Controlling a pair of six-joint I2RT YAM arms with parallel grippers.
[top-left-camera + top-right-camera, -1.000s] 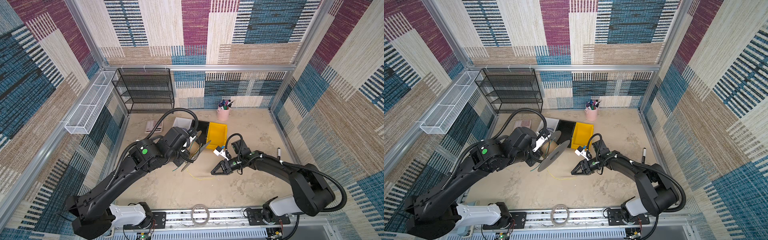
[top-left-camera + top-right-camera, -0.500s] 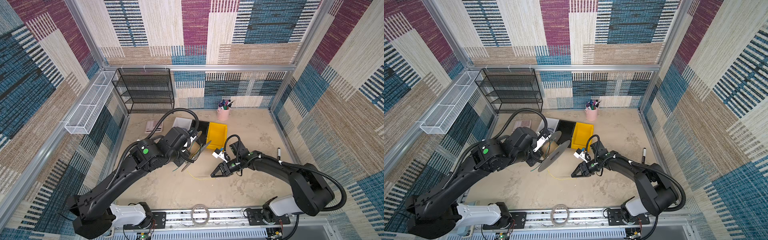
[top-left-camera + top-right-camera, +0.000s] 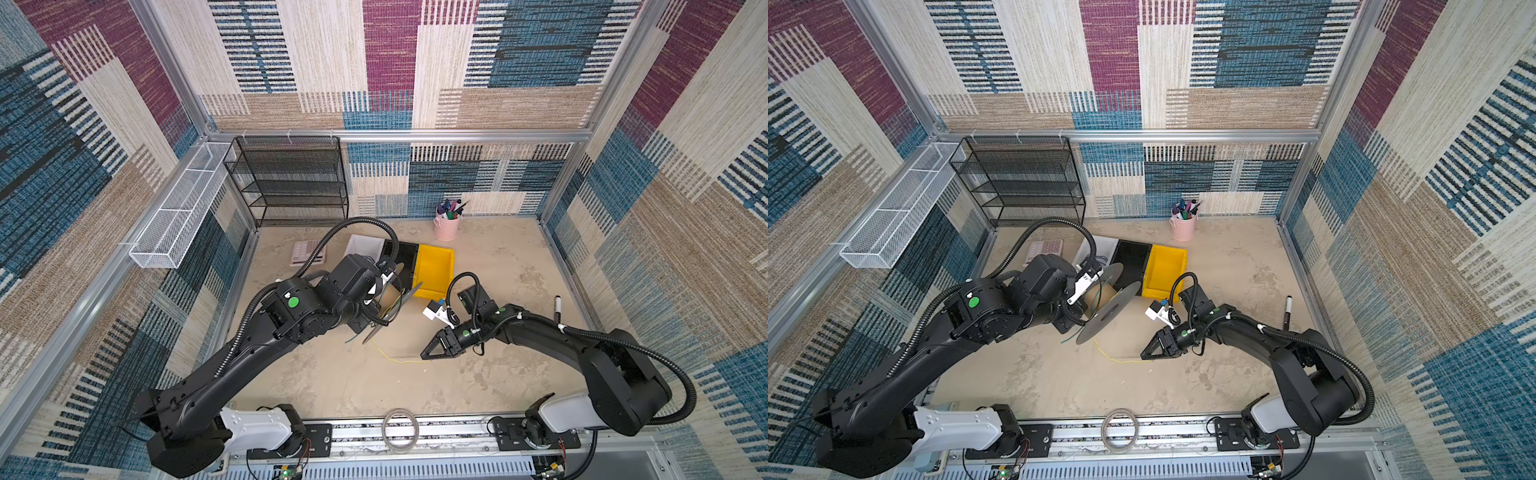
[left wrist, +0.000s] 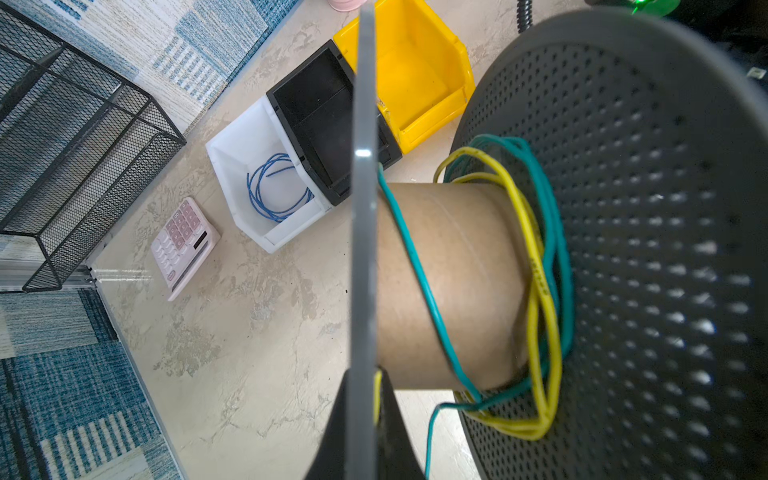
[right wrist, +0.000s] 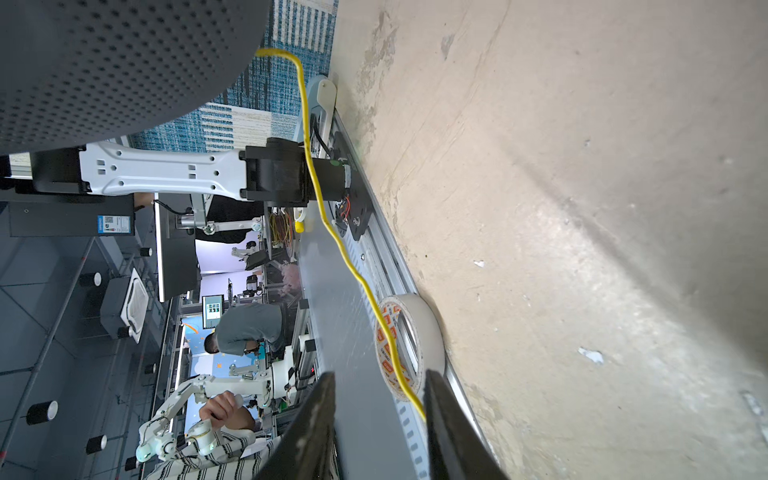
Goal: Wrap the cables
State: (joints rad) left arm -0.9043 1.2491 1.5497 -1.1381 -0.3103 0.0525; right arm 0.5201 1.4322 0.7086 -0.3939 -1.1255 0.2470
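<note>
A spool (image 3: 394,309) with a cardboard core (image 4: 449,282) and grey perforated flanges hangs tilted above the table in both top views. My left gripper (image 4: 361,415) is shut on the edge of its thin flange. A yellow cable (image 4: 540,291) and a green cable (image 4: 415,257) loop loosely round the core. The yellow cable's free length (image 3: 395,358) trails over the table to my right gripper (image 3: 424,356), low at mid-table. In the right wrist view that gripper (image 5: 379,374) is open; the yellow cable (image 5: 332,228) passes between its jaws against one finger. A blue cable (image 4: 274,191) lies coiled in the white bin (image 4: 224,166).
Black bin (image 3: 405,253) and yellow bin (image 3: 434,266) sit behind the spool. A pink cup of pens (image 3: 446,226), calculator (image 3: 305,253) and black mesh rack (image 3: 291,183) stand at the back. A marker (image 3: 558,305) lies right, a tape roll (image 3: 400,428) on the front rail.
My right gripper has drifted slightly toward the front of the table along the yellow cable. The left arm and the spool have stayed in place.
</note>
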